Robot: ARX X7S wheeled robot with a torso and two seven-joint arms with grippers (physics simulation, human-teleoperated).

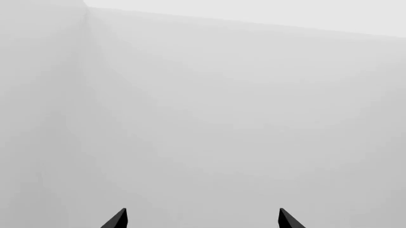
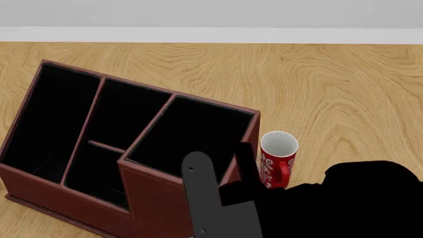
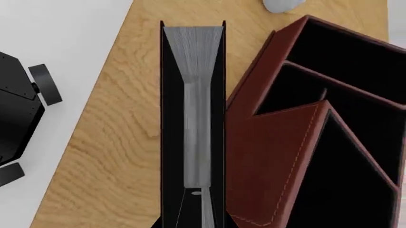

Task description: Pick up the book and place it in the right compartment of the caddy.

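The black book (image 3: pixel 193 118) with white page edges is gripped in my right gripper (image 3: pixel 193 223). It hangs edge-up over the wooden table, just outside the tall front wall of the reddish-brown caddy (image 3: pixel 273 166). The right compartment (image 3: pixel 345 185) lies behind that wall, black-lined and empty. In the head view the book (image 2: pixel 215 208) is out of sight; the dark shape in front of the caddy (image 2: pixel 152 198), below the right compartment (image 2: pixel 191 134), is my right gripper (image 2: pixel 231 171) and arm. My left gripper (image 1: pixel 202 218) is open and empty, facing a plain grey wall.
A red mug (image 2: pixel 278 158) stands just right of the caddy's right corner, close to my right arm (image 2: pixel 350 198). The table edge and the robot's black base (image 3: pixel 16 109) show beside the book. A pale rounded object (image 3: pixel 282 4) sits beyond the caddy.
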